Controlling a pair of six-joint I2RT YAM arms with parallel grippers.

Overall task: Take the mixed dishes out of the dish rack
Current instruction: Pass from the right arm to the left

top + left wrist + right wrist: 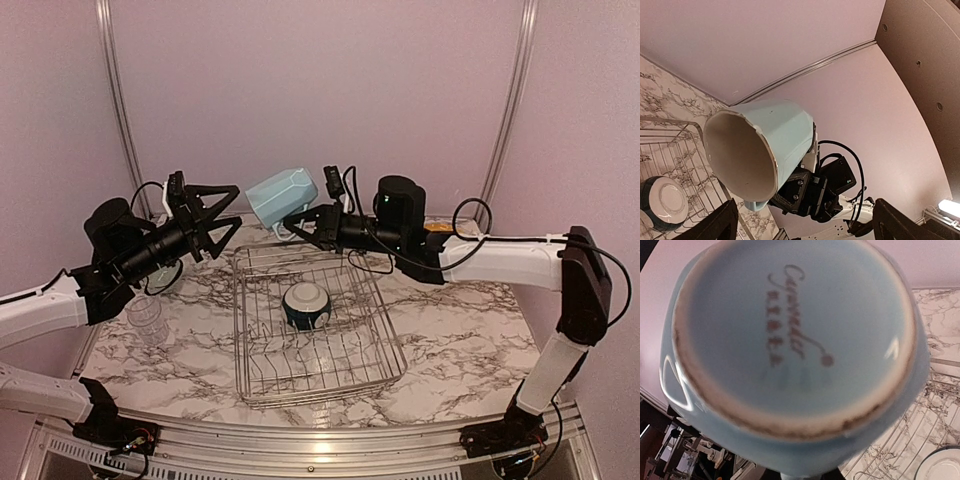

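My right gripper is shut on the light blue mug and holds it tilted in the air above the back edge of the dish rack. The mug's base fills the right wrist view and hides the fingers. My left gripper is open and empty, level with the mug and just left of it. The left wrist view looks into the mug's mouth. A dark-teal-and-white bowl lies upside down in the rack's middle, and shows in the left wrist view too. A clear glass stands on the table at the left.
The silver wire rack sits mid-table on the marble top. A faint clear shape, perhaps a glass, lies in the rack's front part. The pink back wall stands close behind the mug. The left arm reaches over the standing glass.
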